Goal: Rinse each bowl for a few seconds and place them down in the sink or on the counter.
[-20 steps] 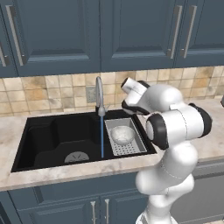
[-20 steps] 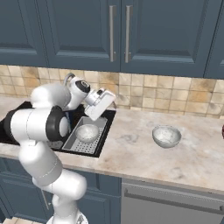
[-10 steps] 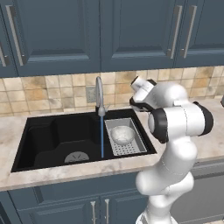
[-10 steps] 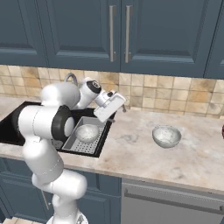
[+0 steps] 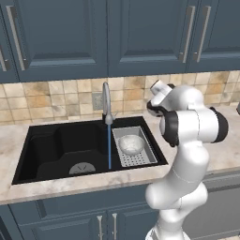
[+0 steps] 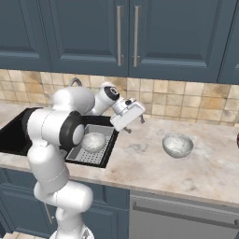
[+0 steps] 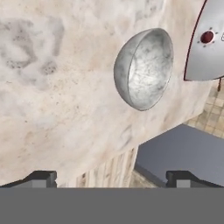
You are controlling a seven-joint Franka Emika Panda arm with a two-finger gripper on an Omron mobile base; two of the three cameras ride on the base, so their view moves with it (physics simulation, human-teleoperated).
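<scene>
left base view: the black sink (image 5: 56,145) holds a grey perforated tray (image 5: 140,159) at its right end, and one speckled bowl (image 5: 131,144) sits upright inside that tray. a thin blue stream of water (image 5: 109,145) runs from the silver faucet (image 5: 107,101) down into the basin, just left of the tray and apart from the bowl. a round grey drain (image 5: 82,168) lies on the sink floor to the left of the stream.

in the right base view a second bowl (image 6: 177,145) stands upright on the beige counter (image 6: 154,168), well to the right of the sink and apart from everything else. nothing can be made out inside either bowl.

two bowls in all: one in the tray, one on the counter. one tray, one faucet, one sink.

the gripper (image 6: 134,124) hangs above the counter between the sink edge and the counter bowl, its jaws spread wide with nothing between them. in the hand view its two finger tips (image 7: 41,177) stand far apart, looking toward the counter bowl.
</scene>
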